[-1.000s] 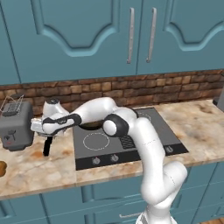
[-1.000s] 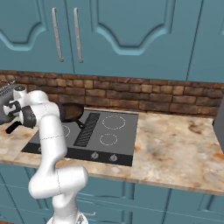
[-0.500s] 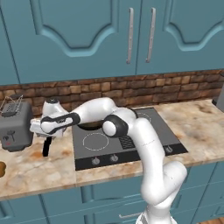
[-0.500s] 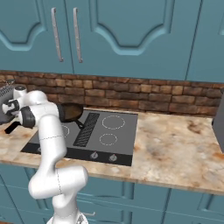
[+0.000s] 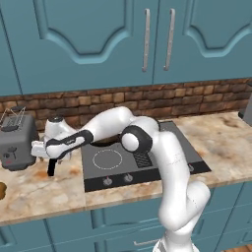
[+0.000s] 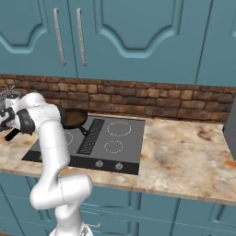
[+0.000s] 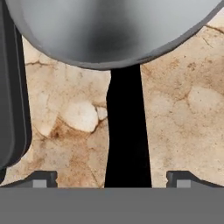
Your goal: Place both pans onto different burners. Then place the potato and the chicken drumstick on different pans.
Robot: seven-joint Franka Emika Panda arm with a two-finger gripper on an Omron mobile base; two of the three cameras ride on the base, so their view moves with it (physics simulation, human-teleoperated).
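The shiny silver-grey pan [image 7: 109, 30] lies on the marble counter left of the cooktop, its black handle [image 7: 127, 131] running down between my fingertips. My gripper [image 7: 111, 178] hovers open just above the handle, one fingertip [image 7: 43, 177] on each side and well clear of it. From the left base view the gripper [image 5: 49, 149] hangs beside the toaster, with the handle's end [image 5: 50, 168] poking out below. The dark brown pan [image 6: 73, 117] sits at the cooktop's back left, partly hidden by my arm. White burner rings [image 5: 107, 159] [image 6: 119, 128] show on the dark glass. Potato and chicken drumstick are out of clear view.
A grey toaster [image 5: 17, 140] stands close to the left of my hand and shows as a dark wall [image 7: 13, 96] in the hand view. A brown lump [image 5: 1, 190] lies at the counter's far left edge. The black centre vent [image 6: 91, 136] divides the cooktop.
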